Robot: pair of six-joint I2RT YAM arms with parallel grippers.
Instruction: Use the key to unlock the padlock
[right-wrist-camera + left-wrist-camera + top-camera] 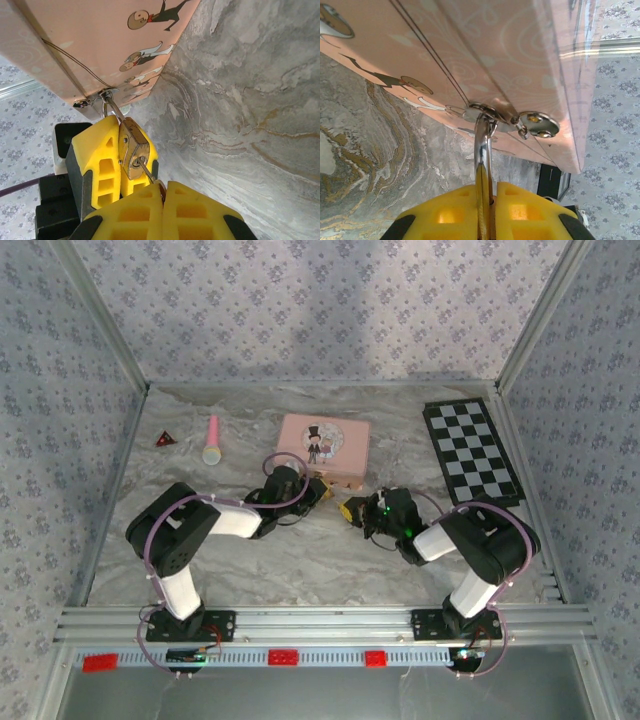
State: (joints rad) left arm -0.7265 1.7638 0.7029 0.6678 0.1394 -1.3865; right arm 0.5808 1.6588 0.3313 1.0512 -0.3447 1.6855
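Pink lacquered metal anchors the overhead view: the cartoon tin point(322, 443) sits toward twelve o'clock on the marbled worktop point(250, 560). A checkerboard point(470, 452) lies at two o'clock and a pink stick point(212, 442) at ten, both well apart from the work. Both arms fold inward so the left fingers point(314, 489) and right fingers point(352, 508) meet at the tin's near edge, the right just beside the left at about its four o'clock. What they hold is too small to make out from up here. From the left wrist, the left fingers point(502, 200) are clamped flat on the padlock point(483, 197), seen edge-on as a thin brass strip. Its silvery shackle point(481, 142) rises toward twelve o'clock through the hasp point(507, 117) on the tin's front. That grip looks meant to brace the lock body so it cannot swing on the hasp or twist when the key turns. From the right wrist, the padlock point(132, 147) hangs at eleven o'clock from the closed right fingers point(172, 205), its keyhole face tilted toward them and a left finger point(95, 165) backing it at nine o'clock. The right fingers pinch the head of the key point(147, 174), which is hidden between the pads, and its slim shaft runs up into the keyhole. Holding the key end-on, in line with the wrist, would let a roll of the wrist do the turning. The shackle looks closed, so I judge the unlocking turn not yet made. How deeply the key is seated cannot be told.
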